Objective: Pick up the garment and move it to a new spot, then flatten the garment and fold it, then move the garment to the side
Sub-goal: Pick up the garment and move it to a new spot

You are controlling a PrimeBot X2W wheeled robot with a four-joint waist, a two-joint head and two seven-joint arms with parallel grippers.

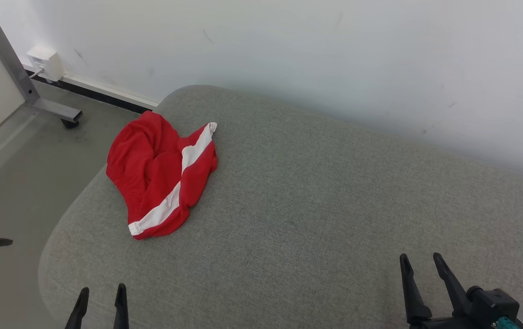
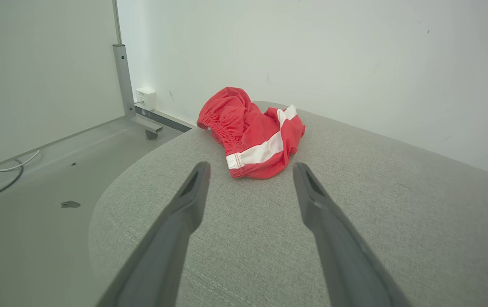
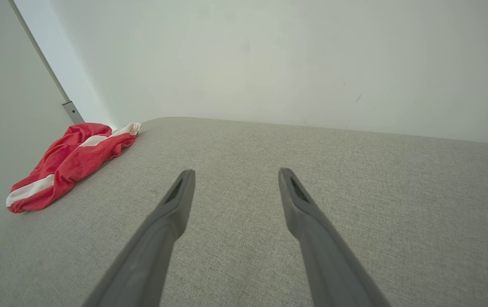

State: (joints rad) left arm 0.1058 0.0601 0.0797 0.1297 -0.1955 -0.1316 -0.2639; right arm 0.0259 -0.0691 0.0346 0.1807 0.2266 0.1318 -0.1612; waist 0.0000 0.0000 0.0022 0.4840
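The garment is a crumpled pair of red shorts with a white side stripe, lying near the far left corner of the grey fabric surface. It also lies ahead of my left gripper's fingers as the garment and far off to the left as the garment. At the lower left my left gripper stands open and empty, well short of the shorts; its jaws are spread wide. My right gripper is open and empty at the lower right, over bare cloth, also open.
A white wall runs close behind the cushioned surface. Left of it is grey floor with a metal frame leg on a caster, a white wall box, a loose cable and a small dark scrap.
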